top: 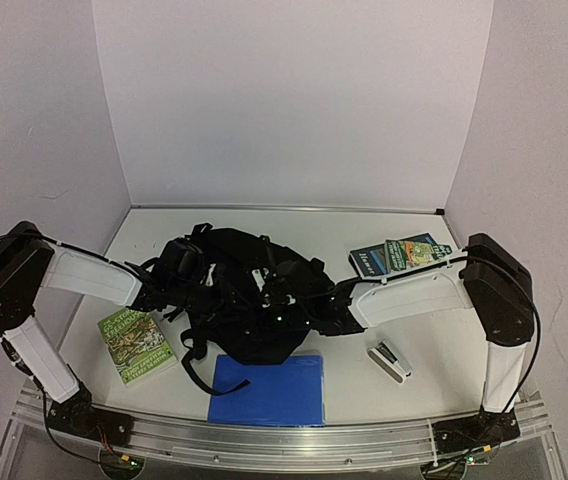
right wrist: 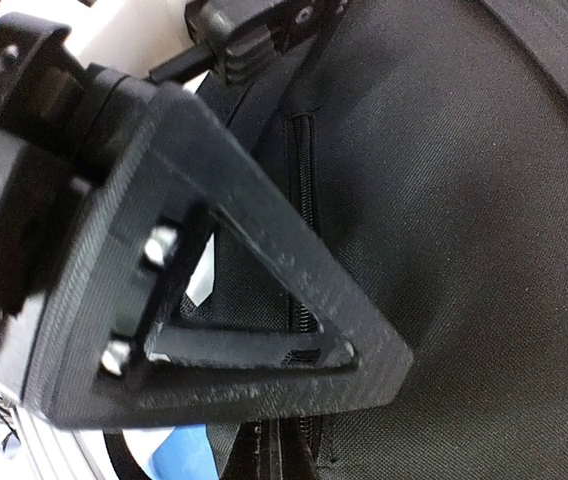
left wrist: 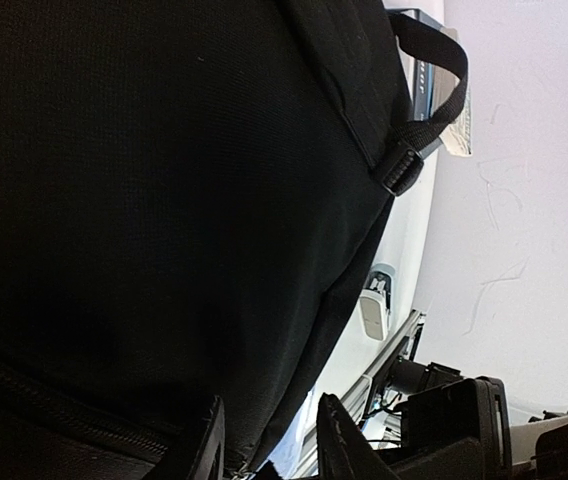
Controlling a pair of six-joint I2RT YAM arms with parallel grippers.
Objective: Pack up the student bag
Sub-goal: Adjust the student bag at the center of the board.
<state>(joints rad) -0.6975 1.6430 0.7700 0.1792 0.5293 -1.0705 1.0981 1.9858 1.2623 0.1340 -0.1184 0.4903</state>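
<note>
The student bag (top: 249, 290), a black fabric backpack, lies crumpled in the middle of the table with its straps spread out. My left gripper (top: 167, 272) is at the bag's left side. In the left wrist view the bag (left wrist: 164, 200) fills most of the frame, and a fold of its fabric sits between the two fingertips (left wrist: 336, 435). My right gripper (top: 321, 306) is near the bag's middle. In the right wrist view one finger (right wrist: 264, 260) lies across the bag's zipper (right wrist: 304, 170). The other finger is hidden.
A blue folder (top: 269, 388) lies in front of the bag. A green book (top: 136, 345) lies at the front left. A blue-and-green book (top: 401, 255) lies at the back right. A small white-and-black stapler (top: 389, 360) lies at the front right and also shows in the left wrist view (left wrist: 374, 305).
</note>
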